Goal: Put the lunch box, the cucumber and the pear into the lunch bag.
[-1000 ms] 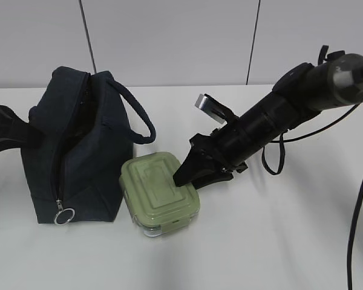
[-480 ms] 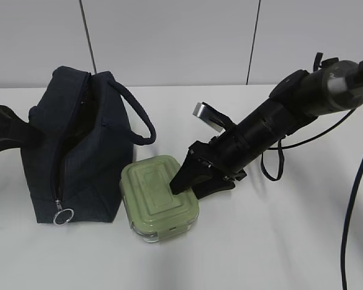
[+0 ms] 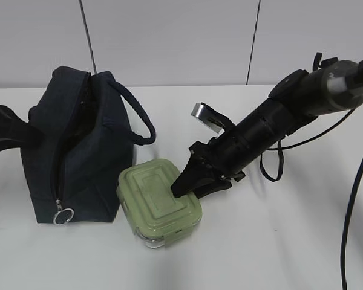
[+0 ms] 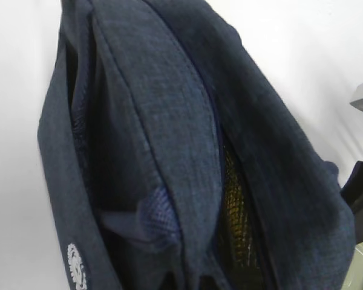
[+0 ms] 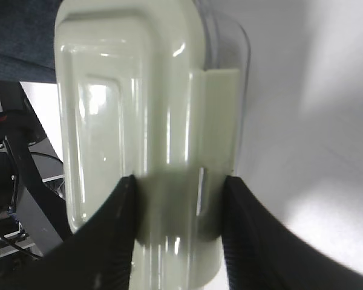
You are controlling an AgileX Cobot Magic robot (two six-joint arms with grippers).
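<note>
Fabric, dark blue and soft, is making up the lunch bag (image 3: 72,151), which is standing on the white desk (image 3: 278,241) at the left with its top zipper open and a silver ring pull (image 3: 62,215) hanging low at the front. A padded loop handle (image 3: 136,115) is curving out from its right side. The lunch box (image 3: 159,202) is sitting on the desk just beside the bag, touching or almost touching its lower corner; its pale green lid is smooth and shiny with raised steps, its corners are round, and its base is clear like glass. The right hand (image 3: 184,184) is reaching down at a slant, and its two black ribbed fingers (image 5: 118,241) are closing on the edge of the lunch box. The left hand is not showing clearly; its jaws are pressed together, and dark fabric is filling its camera. The desk is lying bare and wide in front of and to the right of the box. Cucumber and pear are not showing.
</note>
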